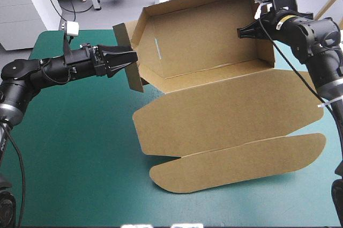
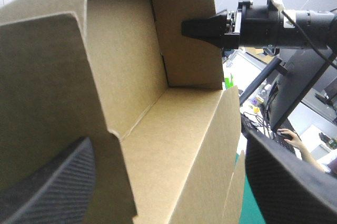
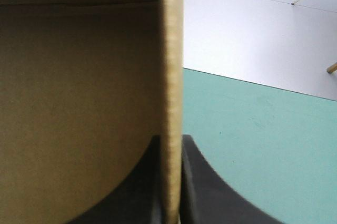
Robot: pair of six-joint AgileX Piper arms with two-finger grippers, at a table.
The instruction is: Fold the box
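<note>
We see the box (image 1: 214,51) held up as an open tray toward the far right part of the desk (image 1: 80,158), its walls raised and its hollow facing the near edge. Its lid (image 1: 225,112) slopes down over the teal-green cover, spread toward the near edge. A rounded outer flap (image 1: 241,161) hangs beyond the lid's crease, closest to the near edge.

The left end effector (image 1: 126,59) reaches in from the left edge at the tray's left end, where a side flap (image 1: 128,51) stands upright and juts out. In the left wrist view its black fingers (image 2: 47,192) stand wide apart with board between them. One finger is partly hidden behind the flap, so it appears to straddle the board without clamping it.

The right end effector (image 1: 244,32) comes in from the right edge, raised above the desk, and grips the box's right wall (image 1: 266,53). In its wrist view we see the wall's brown edge running straight between the two fingers (image 3: 210,192), which are all but closed on the sheet. Bare teal-green cover lies on the wall's outer side.

The two end effectors sit at opposite ends of the tray, well apart, with the tray's floor and back wall between them.
</note>
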